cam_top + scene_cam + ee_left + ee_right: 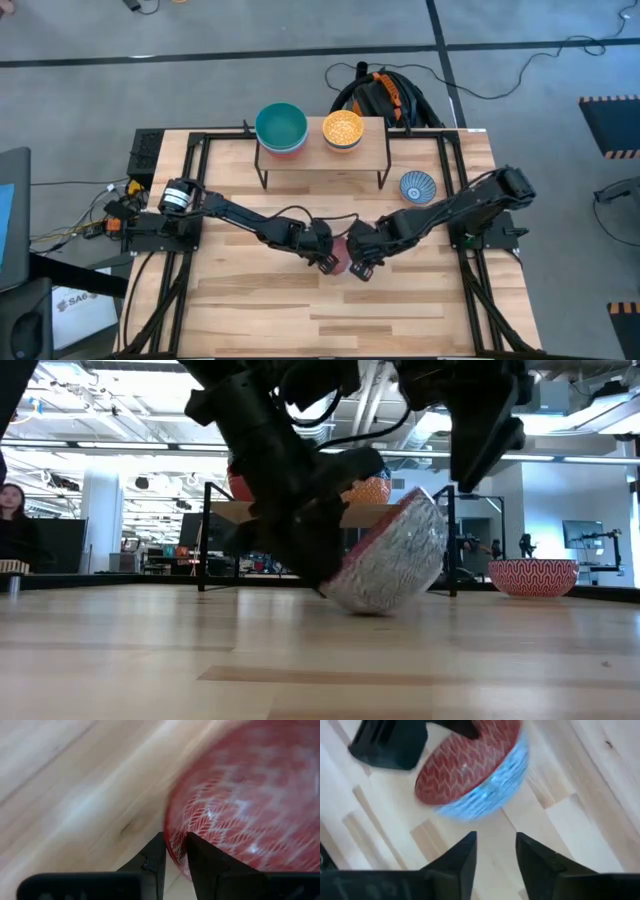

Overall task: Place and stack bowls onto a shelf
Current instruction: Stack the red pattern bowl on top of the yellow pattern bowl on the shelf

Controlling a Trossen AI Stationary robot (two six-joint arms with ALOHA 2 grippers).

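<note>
— Pinched on the rim between the left hand's [175,862] fingers, the pink-red bowl [390,560] tilts on the bench [320,660], probably mid-handover.

— And the right hand [495,852]?

— Spread apart, holding nothing, bowl just ahead of it.

— Room beyond?

— The shelf [322,152] carries a teal-green stack [281,127] and a yellow bowl [342,128]; its right edge looks free. A blue-and-white bowl [418,187] sits beside it.

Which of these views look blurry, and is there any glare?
Left wrist view: the pink-red bowl is smeared, and the table shows a pale sheen. Right wrist view: the bowl's rim is streaked. Low view: bright ceiling lights behind silhouetted arms. High view: evenly lit.
</note>
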